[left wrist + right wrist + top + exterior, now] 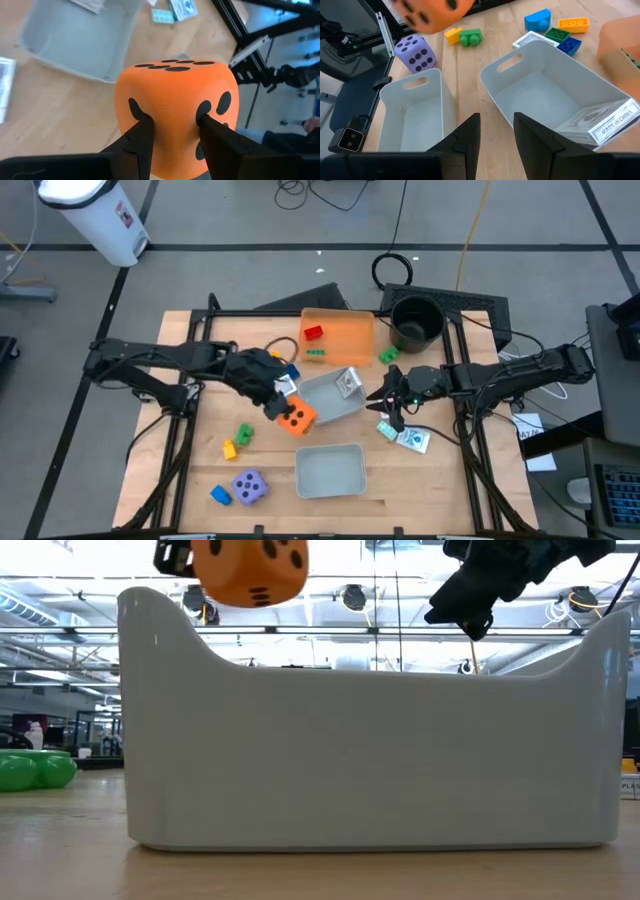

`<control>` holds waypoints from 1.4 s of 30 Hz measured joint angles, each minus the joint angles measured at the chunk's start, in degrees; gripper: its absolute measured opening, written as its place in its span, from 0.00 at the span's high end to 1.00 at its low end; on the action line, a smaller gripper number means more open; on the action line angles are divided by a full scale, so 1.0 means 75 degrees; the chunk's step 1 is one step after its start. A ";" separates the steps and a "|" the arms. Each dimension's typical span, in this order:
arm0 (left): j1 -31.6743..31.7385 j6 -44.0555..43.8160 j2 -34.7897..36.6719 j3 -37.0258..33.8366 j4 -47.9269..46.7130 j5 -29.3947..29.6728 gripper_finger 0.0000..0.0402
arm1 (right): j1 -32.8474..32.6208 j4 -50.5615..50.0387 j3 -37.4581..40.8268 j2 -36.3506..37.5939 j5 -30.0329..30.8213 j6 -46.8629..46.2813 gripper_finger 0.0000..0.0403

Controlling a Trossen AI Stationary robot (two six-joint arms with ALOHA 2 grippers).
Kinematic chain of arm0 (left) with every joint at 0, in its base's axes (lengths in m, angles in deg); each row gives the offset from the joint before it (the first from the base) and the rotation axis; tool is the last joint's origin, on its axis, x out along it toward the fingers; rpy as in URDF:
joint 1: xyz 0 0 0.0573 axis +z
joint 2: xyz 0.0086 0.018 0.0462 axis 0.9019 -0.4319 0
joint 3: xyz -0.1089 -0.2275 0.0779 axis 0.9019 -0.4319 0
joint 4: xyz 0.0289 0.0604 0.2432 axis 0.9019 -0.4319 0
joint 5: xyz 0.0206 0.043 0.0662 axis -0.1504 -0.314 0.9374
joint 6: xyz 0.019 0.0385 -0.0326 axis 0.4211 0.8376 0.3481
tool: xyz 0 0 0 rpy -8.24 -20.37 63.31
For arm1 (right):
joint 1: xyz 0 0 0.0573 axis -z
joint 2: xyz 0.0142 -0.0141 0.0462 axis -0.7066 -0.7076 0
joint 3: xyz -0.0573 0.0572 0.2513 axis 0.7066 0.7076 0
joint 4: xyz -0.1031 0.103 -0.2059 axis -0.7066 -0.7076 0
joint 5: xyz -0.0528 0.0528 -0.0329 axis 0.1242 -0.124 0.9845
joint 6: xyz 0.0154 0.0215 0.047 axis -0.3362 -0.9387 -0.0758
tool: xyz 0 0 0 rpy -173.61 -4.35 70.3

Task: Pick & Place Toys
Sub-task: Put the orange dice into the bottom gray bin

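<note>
An orange die (298,417) with black dots hangs above the table's middle, with my left gripper (283,408) shut on it; in the low view the die (250,570) is higher than the grey tray's wall (370,760). My right gripper (385,400) stands open just right of the tilted grey tray (330,395), nothing between its fingers (470,135). A purple die (249,486) and a blue brick (220,495) lie near the front left. A green brick (244,434) and a yellow brick (230,449) lie left of centre. Cards (402,436) lie under the right gripper. My left gripper pinches the orange die between its two fingers, whose tips (142,125) dig into its opposite sides and dent it. The fingers slant down from the table's left. The die hangs clear of the table and trays.
A second grey tray (330,470) sits at the front middle. An orange tray (338,335) with a red brick (313,333) and a black pot (415,322) stand at the back. The tilted tray holds a card box (605,122). More bricks (555,27) lie beyond it.
</note>
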 joint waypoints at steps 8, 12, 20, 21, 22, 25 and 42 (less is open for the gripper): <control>-0.0488 0.0244 -0.1452 0.0921 -0.0021 -0.0656 0.65 | 0.0000 -0.0149 0.0000 0.0000 0.0003 0.0169 0.73; -0.0703 0.0325 -0.1964 0.1202 0.0058 -0.0843 0.65 | 0.0000 -0.0181 0.0000 -0.0002 0.0020 0.0174 0.73; -0.0975 0.0527 -0.2754 0.1640 0.0018 -0.1062 0.65 | 0.0129 -0.0198 0.0000 0.0000 0.0018 0.0167 0.73; -0.1007 0.0577 -0.2838 0.1695 0.0048 -0.1075 0.65 | 0.0163 -0.0234 0.0000 0.0010 0.0016 0.0171 0.73; -0.1024 0.0625 -0.2928 0.1756 0.0041 -0.1108 0.65 | 0.0207 -0.0327 0.0000 0.0043 0.0010 0.0196 0.73; -0.1045 0.0809 -0.3155 0.1919 0.0011 -0.1294 0.65 | 0.0427 -0.0636 0.0000 0.0234 0.0015 0.0398 0.73; -0.0789 0.2677 -0.4146 0.2166 -0.0483 -0.2279 0.65 | 0.1537 -0.1562 0.0003 0.1274 0.0009 0.0577 0.74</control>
